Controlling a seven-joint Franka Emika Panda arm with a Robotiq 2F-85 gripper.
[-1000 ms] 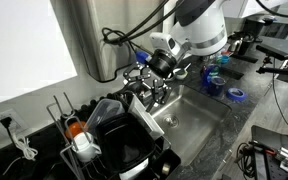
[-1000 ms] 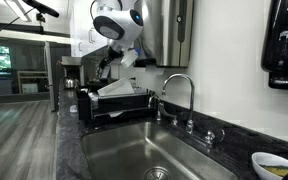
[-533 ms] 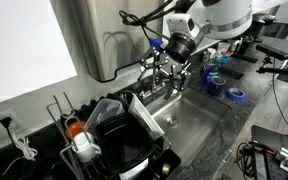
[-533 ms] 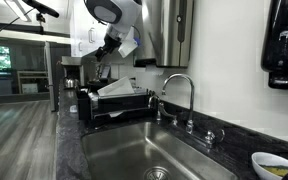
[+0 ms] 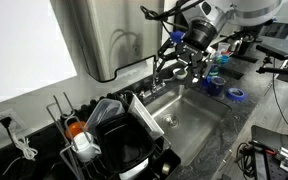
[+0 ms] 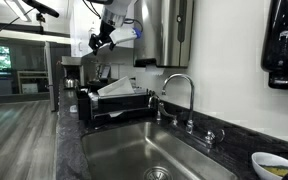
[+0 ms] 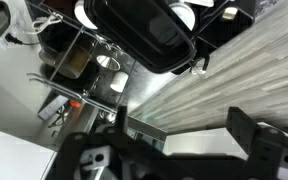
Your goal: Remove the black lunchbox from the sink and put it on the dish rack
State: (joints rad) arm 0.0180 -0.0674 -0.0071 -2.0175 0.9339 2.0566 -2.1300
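The black lunchbox (image 5: 122, 142) leans on its side in the dish rack (image 5: 72, 150), left of the sink (image 5: 192, 122). In the wrist view it shows as a black rounded box (image 7: 140, 30) at the top, far from my fingers. In an exterior view the rack (image 6: 112, 106) stands beyond the sink (image 6: 124, 150). My gripper (image 5: 176, 64) hangs high above the sink's far end, well clear of the rack, and also shows in the exterior view from the sink end (image 6: 99, 42). In the wrist view my gripper (image 7: 169, 150) is open, with nothing between the jaws.
A clear container (image 5: 104, 108), an orange cup (image 5: 76, 128) and a white cup (image 5: 85, 148) share the rack. The chrome faucet (image 6: 180, 92) stands behind the sink. A blue cup (image 5: 212, 85) and a blue tape roll (image 5: 237, 95) lie on the counter beyond it.
My gripper has risen and moved away from the dish rack, along the sink towards its far end. The lunchbox stays in the rack.
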